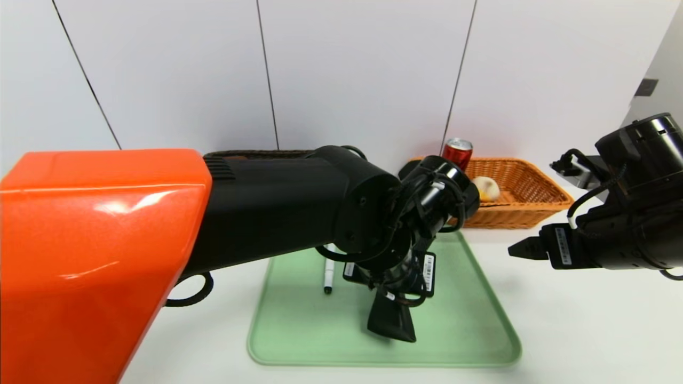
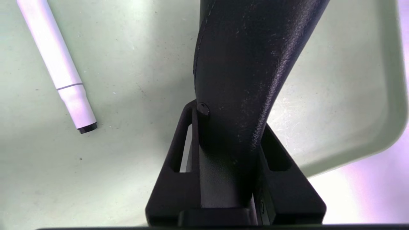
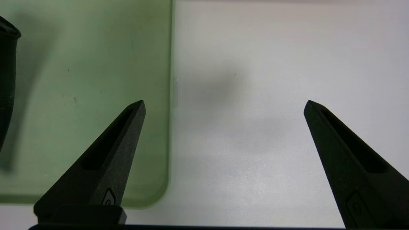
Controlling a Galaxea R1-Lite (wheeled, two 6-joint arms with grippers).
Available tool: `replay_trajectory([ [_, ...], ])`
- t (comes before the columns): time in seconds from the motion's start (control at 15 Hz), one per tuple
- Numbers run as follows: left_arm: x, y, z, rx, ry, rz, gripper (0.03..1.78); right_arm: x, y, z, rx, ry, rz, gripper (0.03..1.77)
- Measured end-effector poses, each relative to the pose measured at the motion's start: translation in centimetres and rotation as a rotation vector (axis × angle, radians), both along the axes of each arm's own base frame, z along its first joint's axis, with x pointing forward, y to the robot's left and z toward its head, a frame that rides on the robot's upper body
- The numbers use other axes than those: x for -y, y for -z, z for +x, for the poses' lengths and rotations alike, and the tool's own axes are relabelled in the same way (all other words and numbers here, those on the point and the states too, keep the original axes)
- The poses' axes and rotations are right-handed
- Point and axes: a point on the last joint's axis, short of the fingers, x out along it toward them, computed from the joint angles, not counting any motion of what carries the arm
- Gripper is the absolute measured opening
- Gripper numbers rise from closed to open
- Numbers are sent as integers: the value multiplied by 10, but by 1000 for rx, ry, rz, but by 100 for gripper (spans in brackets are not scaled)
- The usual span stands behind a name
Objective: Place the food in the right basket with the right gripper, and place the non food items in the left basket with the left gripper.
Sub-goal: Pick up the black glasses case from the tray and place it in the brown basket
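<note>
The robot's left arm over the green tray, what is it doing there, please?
The left gripper has closed on a black soft case over the green tray. A white marker lies on the tray. The right gripper is open and holds nothing, beside the tray. A red can and a pale bun are at the orange wicker basket. It seems the case will go to the dark basket behind the left arm.
</note>
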Motion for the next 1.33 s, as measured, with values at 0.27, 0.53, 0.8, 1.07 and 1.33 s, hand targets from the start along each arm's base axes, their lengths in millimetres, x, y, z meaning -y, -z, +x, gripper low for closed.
replay_trajectory([
  [0.27,-17,-33,-11,27,0,-51,45,2,1,2,-2,12,1,171],
  [0.53,-64,-91,-16,85,-20,-197,45,2,2,4,-10,17,1,171],
  [0.8,-132,-135,15,263,-150,-274,45,2,5,8,-18,20,-4,171],
  [1.07,-179,-143,61,394,-243,-301,45,2,6,9,-24,21,-6,171],
  [1.33,-195,-119,108,438,-274,-234,45,2,7,10,-29,21,-9,171],
])
